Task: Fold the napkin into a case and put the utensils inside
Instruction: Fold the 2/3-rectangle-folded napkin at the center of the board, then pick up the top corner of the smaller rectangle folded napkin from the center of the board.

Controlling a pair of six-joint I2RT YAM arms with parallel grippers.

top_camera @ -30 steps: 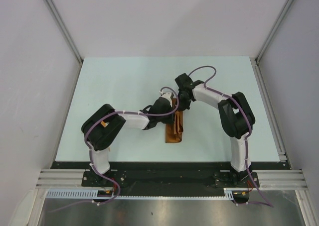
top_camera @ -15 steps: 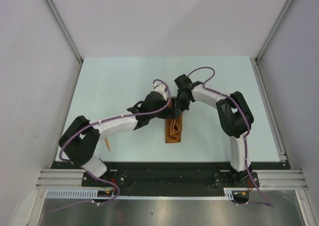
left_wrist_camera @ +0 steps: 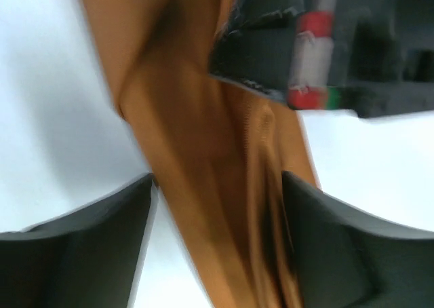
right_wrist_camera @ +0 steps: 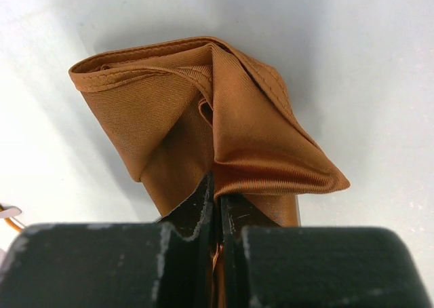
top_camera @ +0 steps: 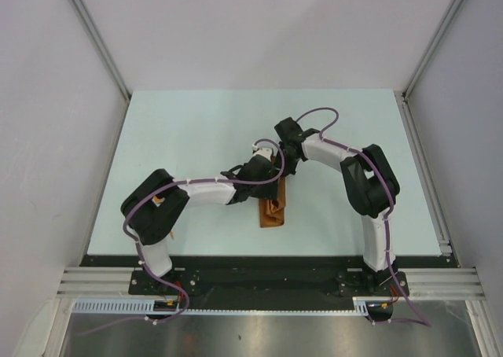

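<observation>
The rust-orange napkin [top_camera: 274,212] lies at mid-table as a narrow folded case, its far end lifted. In the right wrist view my right gripper [right_wrist_camera: 218,186] is shut on a pinch of the napkin [right_wrist_camera: 183,98], and the cloth puffs up ahead of the jaws. My left gripper [top_camera: 272,171] hovers right beside my right gripper [top_camera: 287,167], over the case's far end. The left wrist view is blurred. It shows my left gripper [left_wrist_camera: 217,180] open, with the napkin [left_wrist_camera: 203,159] running between the wide-apart fingers [left_wrist_camera: 81,240]. An orange utensil shows partly behind my left arm, at the left of the table.
The pale table [top_camera: 189,129] is bounded by grey walls on the left, right and back. A metal rail [top_camera: 267,282] runs along the near edge by the arm bases. The left arm's elbow [top_camera: 153,207] is folded near the front left.
The left gripper went from shut to open. The left arm stretched out low and then drew back beside the napkin's far end. The right gripper stayed pinched on the cloth.
</observation>
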